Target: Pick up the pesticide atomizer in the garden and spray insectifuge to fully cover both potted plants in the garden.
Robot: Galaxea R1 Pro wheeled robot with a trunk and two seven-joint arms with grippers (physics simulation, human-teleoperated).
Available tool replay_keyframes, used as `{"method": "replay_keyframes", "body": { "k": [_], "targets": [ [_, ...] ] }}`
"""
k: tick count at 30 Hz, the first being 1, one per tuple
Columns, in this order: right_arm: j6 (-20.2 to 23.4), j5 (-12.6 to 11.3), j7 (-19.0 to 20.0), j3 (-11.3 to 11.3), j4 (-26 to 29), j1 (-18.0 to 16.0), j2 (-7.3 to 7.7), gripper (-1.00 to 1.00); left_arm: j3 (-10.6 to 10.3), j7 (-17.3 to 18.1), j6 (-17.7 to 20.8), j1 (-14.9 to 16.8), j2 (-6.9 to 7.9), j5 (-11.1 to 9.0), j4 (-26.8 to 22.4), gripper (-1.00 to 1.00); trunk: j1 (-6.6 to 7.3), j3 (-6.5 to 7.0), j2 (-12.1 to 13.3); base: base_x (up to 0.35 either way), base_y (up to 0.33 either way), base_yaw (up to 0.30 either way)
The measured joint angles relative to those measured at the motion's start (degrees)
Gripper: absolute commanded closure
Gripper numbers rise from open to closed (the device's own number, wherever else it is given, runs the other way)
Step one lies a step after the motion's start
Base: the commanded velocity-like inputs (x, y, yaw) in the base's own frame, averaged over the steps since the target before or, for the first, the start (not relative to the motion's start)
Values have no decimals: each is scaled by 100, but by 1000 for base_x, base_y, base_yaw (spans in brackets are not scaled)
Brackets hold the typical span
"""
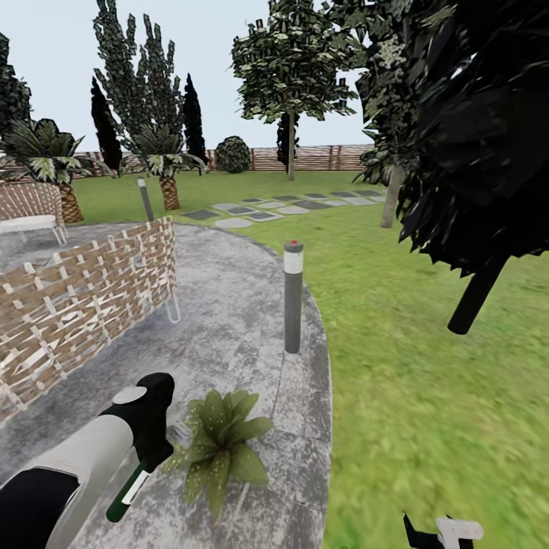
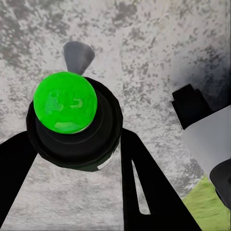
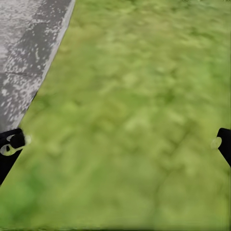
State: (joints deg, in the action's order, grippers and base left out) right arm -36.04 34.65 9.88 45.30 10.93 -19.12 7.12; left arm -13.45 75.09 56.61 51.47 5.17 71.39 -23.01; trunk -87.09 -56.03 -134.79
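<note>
- Left tool (image 2: 77, 144), lower left of frame, grips the pesticide atomizer (image 1: 128, 488) between closed fingers.
- Right tool (image 3: 115, 142): fingers spread wide, holding nothing, over lawn (image 3: 134, 96).
- Potted plant (image 1: 219, 442) sits beside the atomizer on the patio (image 1: 229, 320).

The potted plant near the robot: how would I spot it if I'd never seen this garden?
Find the grey paved patio and its lamp post. Just nearer stands the potted plant, a low rosette of broad pointed leaves, unlike the tall palms behind.

patio (image 1: 229, 320): grey paving | lawn (image 1: 427, 366) | bollard lamp (image 1: 293, 297) | woven screen (image 1: 76, 305) | fence (image 1: 313, 157)
</note>
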Motion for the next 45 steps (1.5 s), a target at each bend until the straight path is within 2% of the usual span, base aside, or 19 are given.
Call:
{"method": "replay_keyframes", "body": {
  "k": [6, 13, 19, 26, 30, 39, 45],
  "targets": [
    [0, 0, 0, 1, 0, 0, 0, -100, -5, 0, 5, -3, 0, -1, -9, 100, 1, 0, 0, -168, -227, 268],
    [-1, 1, 0, 1, 1, 1, 0, -100, 12, -16, 5, -1, -3, 3, -9, 100, 3, 0, 0, 54, -268, 32],
    [-1, 1, 0, 1, 0, 1, 1, -100, 2, -39, 8, -4, -1, 3, -9, 100, 0, 0, 0, -139, -250, 2],
    [0, 0, 0, 0, 0, 0, 0, -100, 6, -53, 18, -7, 0, 0, -10, 100, 2, 0, 0, -115, -230, 224],
    [0, 1, 0, 0, 0, 0, 0, -100, 1, -52, 27, -2, -6, 0, -10, 100, 4, 0, 0, 116, -237, 195],
    [-1, 1, 0, 1, 0, 1, 0, -100, 19, -59, 27, -7, -2, 2, -3, 100, 4, 0, 0, 220, -207, 12],
    [-1, 1, 0, 1, 1, 1, 0, -100, 19, -61, 27, -7, -8, 1, -3, 100, 2, 0, 0, 28, -264, 0]
  ]
}}
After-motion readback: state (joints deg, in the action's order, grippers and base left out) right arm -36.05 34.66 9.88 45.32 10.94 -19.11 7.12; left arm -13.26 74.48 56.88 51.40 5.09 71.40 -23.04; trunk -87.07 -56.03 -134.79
